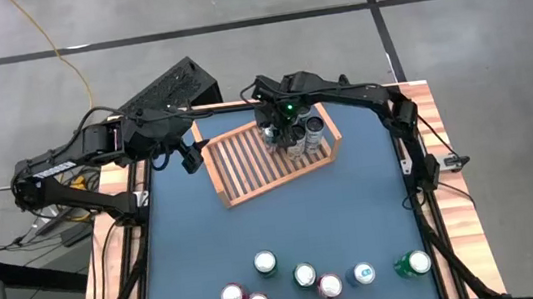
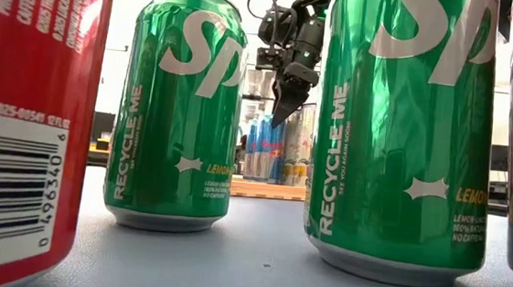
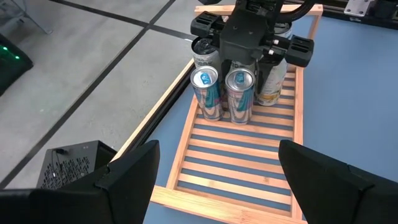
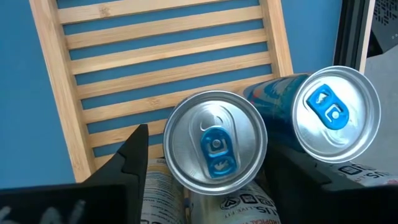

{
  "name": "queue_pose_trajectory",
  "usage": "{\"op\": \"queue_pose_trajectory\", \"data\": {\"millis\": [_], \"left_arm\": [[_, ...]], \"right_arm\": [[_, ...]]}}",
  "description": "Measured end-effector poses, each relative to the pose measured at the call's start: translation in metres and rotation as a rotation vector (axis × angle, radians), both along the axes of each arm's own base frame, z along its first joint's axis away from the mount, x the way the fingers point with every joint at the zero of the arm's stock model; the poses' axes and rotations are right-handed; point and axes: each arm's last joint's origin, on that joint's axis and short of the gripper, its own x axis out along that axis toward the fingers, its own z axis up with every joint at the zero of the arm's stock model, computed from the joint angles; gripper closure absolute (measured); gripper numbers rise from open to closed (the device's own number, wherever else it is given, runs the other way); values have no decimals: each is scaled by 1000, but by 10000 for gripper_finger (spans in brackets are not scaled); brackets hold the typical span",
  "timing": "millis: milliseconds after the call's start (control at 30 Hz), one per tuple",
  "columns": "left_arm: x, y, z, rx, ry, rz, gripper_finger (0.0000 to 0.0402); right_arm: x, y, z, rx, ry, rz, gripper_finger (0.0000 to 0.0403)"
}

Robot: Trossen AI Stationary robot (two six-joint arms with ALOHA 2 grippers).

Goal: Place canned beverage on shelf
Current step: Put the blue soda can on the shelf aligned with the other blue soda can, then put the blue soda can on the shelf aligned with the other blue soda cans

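The shelf (image 1: 248,167) is a light wooden slatted rack lying at the far middle of the blue table. Several cans (image 1: 302,135) stand upright in its far right corner. One of them is a silver can with a blue tab (image 4: 214,143), and a second blue-tabbed can (image 4: 333,112) stands beside it. My right gripper (image 4: 211,152) points down over the first can. It is open, with one finger on each side of the can's top and a narrow gap at each finger. My left gripper (image 3: 221,186) hangs open above the shelf's left end (image 3: 186,193), with nothing between its fingers.
Several loose cans (image 1: 312,280) stand along the table's near edge; they fill the low view as green cans (image 2: 177,110) and red ones (image 2: 22,98). A black box (image 1: 174,85) sits beyond the table's far left corner. Most of the shelf's slats (image 3: 249,162) are bare.
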Motion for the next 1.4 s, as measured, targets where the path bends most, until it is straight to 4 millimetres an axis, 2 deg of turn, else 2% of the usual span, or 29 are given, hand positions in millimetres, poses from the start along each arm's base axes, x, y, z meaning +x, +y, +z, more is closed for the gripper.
{"op": "queue_pose_trajectory", "data": {"millis": [267, 367, 667, 833, 900, 1033, 1133, 1233, 1400], "left_arm": [[0, 0, 0, 0, 0, 0, 85], [0, 0, 0, 0, 0, 0, 85], [0, 0, 0, 5, 1, 4, 85], [0, 0, 0, 9, 4, 1, 85], [0, 0, 0, 18, 12, -9, 85], [0, -1, 0, 21, 25, -53, 85], [2, -3, 0, -1, 35, -158, 85], [2, -5, -1, 0, 48, -221, 85], [2, -5, -1, 25, 66, -249, 85]], "right_arm": [[-1, 1, 1, 5, 10, -1, 173], [-2, 1, 7, 5, 12, -1, 173], [-2, -1, 37, -55, -48, -14, 173], [-10, 7, 71, -70, -40, 31, 173], [-15, 19, 88, -63, -37, 61, 173], [-37, 51, 132, 2, -169, 77, 173], [-68, 80, 165, 49, -215, 40, 173], [-85, 108, 179, 148, -219, -50, 173], [-100, 161, 190, 280, -202, -158, 173]]}}
